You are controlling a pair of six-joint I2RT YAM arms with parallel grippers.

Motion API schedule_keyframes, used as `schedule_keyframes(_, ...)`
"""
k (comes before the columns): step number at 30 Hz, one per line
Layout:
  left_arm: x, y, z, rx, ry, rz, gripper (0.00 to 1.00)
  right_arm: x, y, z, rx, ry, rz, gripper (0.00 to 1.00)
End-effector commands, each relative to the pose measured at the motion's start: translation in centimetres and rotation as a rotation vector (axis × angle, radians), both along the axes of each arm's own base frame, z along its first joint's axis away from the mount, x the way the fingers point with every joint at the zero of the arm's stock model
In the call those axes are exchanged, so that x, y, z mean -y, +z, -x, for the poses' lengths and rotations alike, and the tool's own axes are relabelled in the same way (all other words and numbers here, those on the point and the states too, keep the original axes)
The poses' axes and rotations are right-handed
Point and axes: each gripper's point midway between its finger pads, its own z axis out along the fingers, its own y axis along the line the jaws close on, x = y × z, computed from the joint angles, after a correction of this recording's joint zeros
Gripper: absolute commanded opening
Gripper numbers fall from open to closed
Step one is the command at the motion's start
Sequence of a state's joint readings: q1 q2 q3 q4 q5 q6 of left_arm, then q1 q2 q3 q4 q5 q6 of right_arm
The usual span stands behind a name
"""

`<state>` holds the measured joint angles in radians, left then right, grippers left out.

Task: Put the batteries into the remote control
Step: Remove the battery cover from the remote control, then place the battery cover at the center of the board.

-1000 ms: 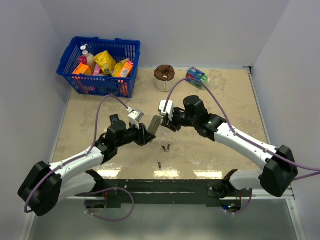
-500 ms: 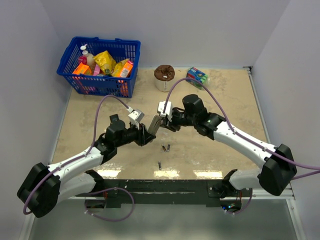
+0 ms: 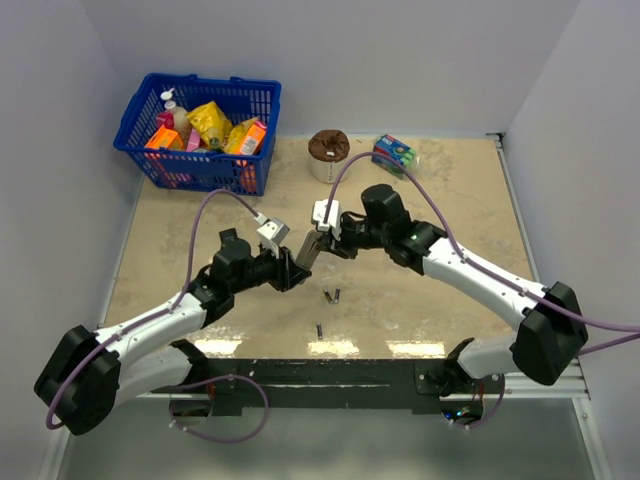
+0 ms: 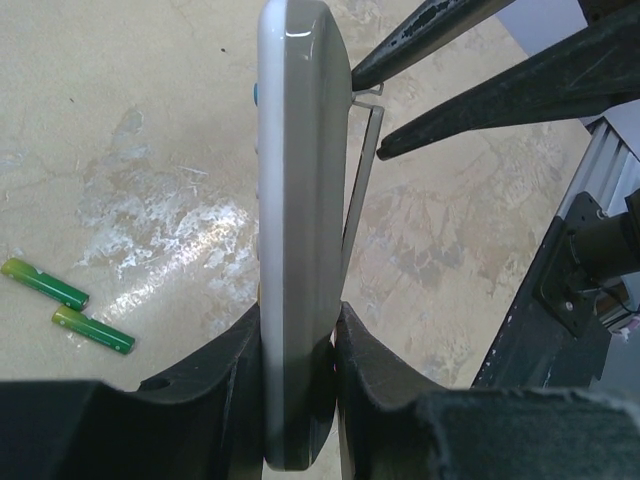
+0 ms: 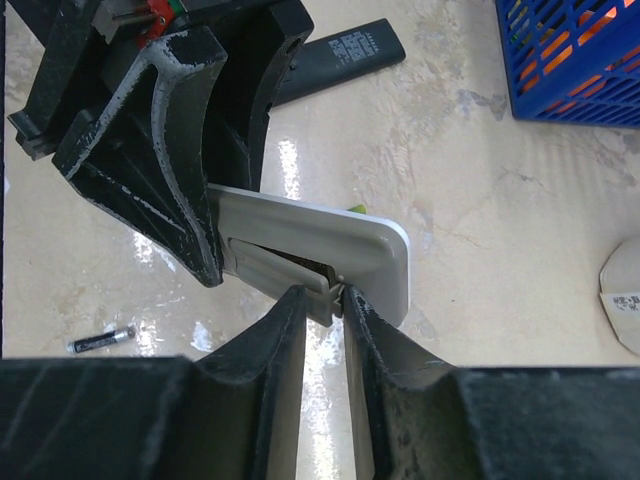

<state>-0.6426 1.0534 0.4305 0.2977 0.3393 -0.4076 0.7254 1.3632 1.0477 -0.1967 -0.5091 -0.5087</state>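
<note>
The batteries [image 3: 330, 296] lie on the table, nearer the arm bases than the remote control [image 4: 295, 230]. Your left gripper [image 4: 298, 335] clamps the remote on edge. The right gripper [image 5: 325, 300], nearly closed, pinches the part-lifted battery cover [image 4: 362, 180] on its back. If you pull crooked, the remote may twist loose or the cover may snap.

Beige marbled table [image 3: 440, 200]. Bright blue mesh basket [image 3: 200, 165] of yellow, orange and pink packs [image 3: 210, 122]. The remote control [image 5: 330, 245] shows a plain grey back with a white rim. Two batteries [image 3: 318, 329] are green, one is dark grey-black. Purple cables [image 3: 194, 235] trail over white arms [image 3: 480, 275].
</note>
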Motion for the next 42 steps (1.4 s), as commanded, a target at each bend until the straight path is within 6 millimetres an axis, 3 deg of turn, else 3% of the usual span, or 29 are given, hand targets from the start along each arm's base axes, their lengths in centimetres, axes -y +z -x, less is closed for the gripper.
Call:
schedule_keyframes(1,1.0,3.3,-0.7,0.093,-0.032,0.047,0.00,-0.6,1.7,-0.5,0.041,0.020,-0.025,0.21)
schedule_keyframes(6,0.8,3.0,-0.8,0.101,-0.030,0.028,0.00,-0.1,1.4,-0.6,0.036,0.011,-0.007,0.00)
schedule_keyframes(19,0.1,1.2,-0.6,0.081,-0.026,-0.032,0.00,2.3,0.9,-2.5,-0.018,-0.076,0.001,0.00)
schedule_keyframes(24,-1.1,0.3,-1.6,0.058,0.074,-0.072,0.00,4.0,-0.6,-3.5,-0.104,-0.174,0.026,0.00)
schedule_keyframes(28,-3.1,0.1,-2.9,0.059,0.218,-0.098,0.00,6.4,-2.9,-4.9,-0.223,-0.328,0.064,0.00)
schedule_keyframes(32,-5.7,1.5,-4.0,0.104,0.374,-0.080,0.00,8.1,-5.9,-5.6,-0.345,-0.462,0.094,0.00)
schedule_keyframes(36,-6.7,3.5,-4.0,0.178,0.416,-0.029,0.00,9.3,-8.5,-6.0,-0.458,-0.576,0.084,0.00)
schedule_keyframes(42,-7.5,5.2,-3.6,0.247,0.425,0.012,0.00,10.2,-9.4,-7.8,-0.465,-0.698,0.044,0.00)
